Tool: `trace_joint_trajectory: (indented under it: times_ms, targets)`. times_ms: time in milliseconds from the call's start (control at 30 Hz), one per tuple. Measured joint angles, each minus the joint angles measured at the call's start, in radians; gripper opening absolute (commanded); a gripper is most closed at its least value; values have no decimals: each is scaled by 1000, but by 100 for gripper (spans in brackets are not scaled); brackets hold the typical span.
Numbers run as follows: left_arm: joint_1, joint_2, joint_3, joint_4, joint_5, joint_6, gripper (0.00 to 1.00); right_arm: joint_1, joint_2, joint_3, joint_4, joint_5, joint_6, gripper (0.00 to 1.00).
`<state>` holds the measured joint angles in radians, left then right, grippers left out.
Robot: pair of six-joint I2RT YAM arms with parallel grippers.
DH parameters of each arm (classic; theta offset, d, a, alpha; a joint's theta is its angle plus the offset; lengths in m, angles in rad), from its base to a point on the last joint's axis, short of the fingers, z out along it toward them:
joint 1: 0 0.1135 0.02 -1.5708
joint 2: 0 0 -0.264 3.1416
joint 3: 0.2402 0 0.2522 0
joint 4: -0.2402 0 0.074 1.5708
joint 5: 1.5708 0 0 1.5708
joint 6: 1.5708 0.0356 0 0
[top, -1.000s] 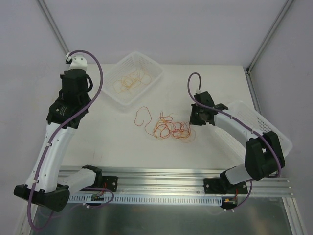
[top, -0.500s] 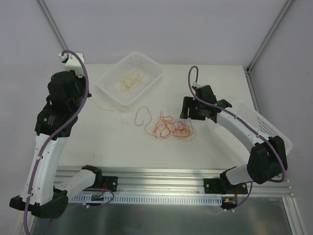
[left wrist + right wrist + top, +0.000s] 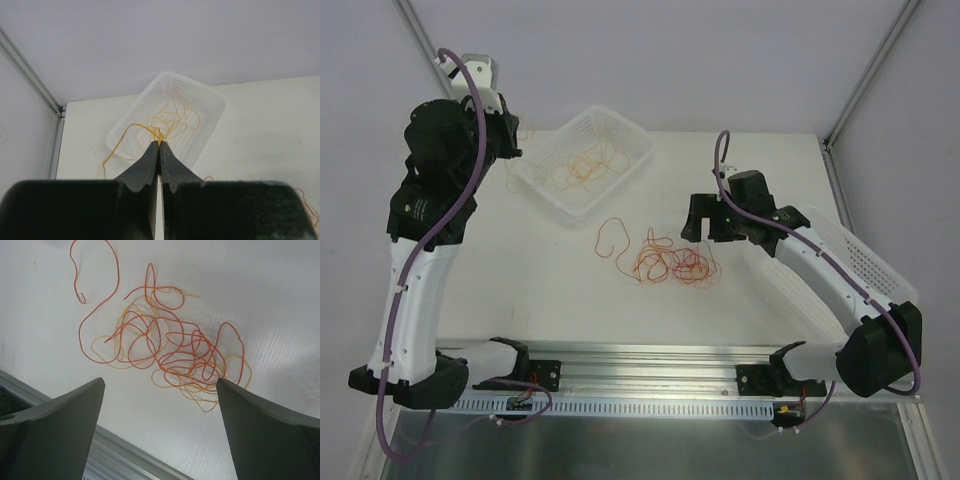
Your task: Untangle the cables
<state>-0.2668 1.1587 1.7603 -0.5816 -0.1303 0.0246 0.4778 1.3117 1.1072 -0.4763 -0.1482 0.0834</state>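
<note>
Left jaws pinch a yellow cable (image 3: pixel 131 125), high above the far-left white basket (image 3: pixel 212 100). Right jaws stand wide over the red-orange cable tangle (image 3: pixel 170 350), mid-counter (image 3: pixel 570 300), well apart from basket and counter edges.

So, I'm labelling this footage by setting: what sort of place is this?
Probably a robotics lab test cell: two arms bolted to an aluminium rail, plain white walls framed by metal posts, and a white table with baskets and tangled cables.
</note>
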Motion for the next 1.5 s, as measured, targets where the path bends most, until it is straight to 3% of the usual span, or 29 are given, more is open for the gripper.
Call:
trace_joint_trajectory:
  times_ms: [500, 967, 1033, 1067, 1133, 1167, 1267, 1500]
  targets:
    - [0, 390, 301, 101, -8, -10, 0, 0, -76, 0, -35, -35, -108, 100]
    - [53, 643, 309, 215, -3, -45, 0, 0, -158, -72, -62, -23, -116, 100]
    - [62, 672, 296, 232, -3, -60, 17, 0, -167, -80, -68, -18, -115, 100]
    - [66, 688, 290, 243, -4, -65, 41, 0, -171, -84, -71, -15, -115, 100]
    - [72, 718, 269, 261, -6, -77, 62, 0, -180, -91, -76, -12, -114, 100]
    - [73, 731, 253, 265, -7, -84, 82, 0, -183, -92, -81, -9, -114, 100]
    - [78, 739, 176, 263, 5, -102, 97, 0, -195, -92, -84, -3, -114, 100]
    - [78, 615, -40, 255, 84, -129, 99, 0, -196, -92, -84, 4, -114, 100]
